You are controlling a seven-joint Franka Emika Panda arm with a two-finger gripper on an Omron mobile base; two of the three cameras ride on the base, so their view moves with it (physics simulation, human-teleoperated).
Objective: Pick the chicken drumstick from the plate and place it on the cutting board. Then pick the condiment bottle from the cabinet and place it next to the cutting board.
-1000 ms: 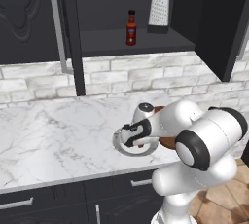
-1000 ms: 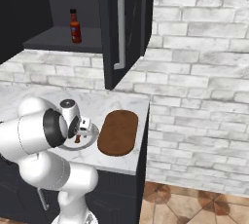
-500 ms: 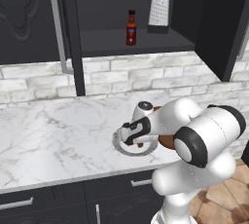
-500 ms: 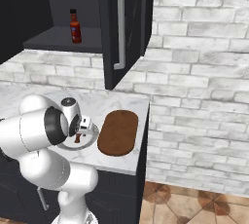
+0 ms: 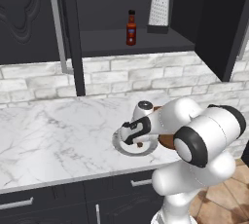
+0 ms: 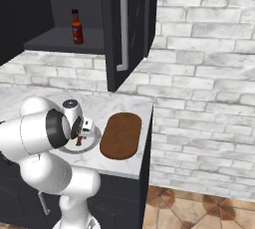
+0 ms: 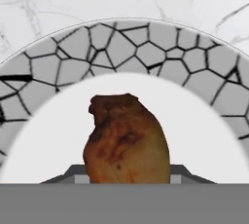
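In the left base view, the cabinet (image 5: 44, 28) stands open above the worktop (image 5: 53, 135), and on its shelf the condiment bottle (image 5: 131, 28) stands upright, with a metal grater (image 5: 159, 8) near it to the right. Lower, roughly below the bottle, the gripper (image 5: 139, 143) reaches down onto the plate (image 5: 121, 148), which lies on the worktop in front of the brick wall (image 5: 146, 74).

In the hand view, the chicken drumstick (image 7: 125, 140) sits on the white centre of the plate (image 7: 146, 43), right between the jaws. They look drawn in narrow around it, but their tips are hidden, so I cannot tell whether they touch the meat. The drumstick is brown with orange patches, rounded and thick below, with a lumpy, flattish top.

In the right base view, the gripper (image 6: 79, 141) is over the plate (image 6: 93, 138); just right of it, the oval dark-brown cutting board (image 6: 121, 134) lies flat.
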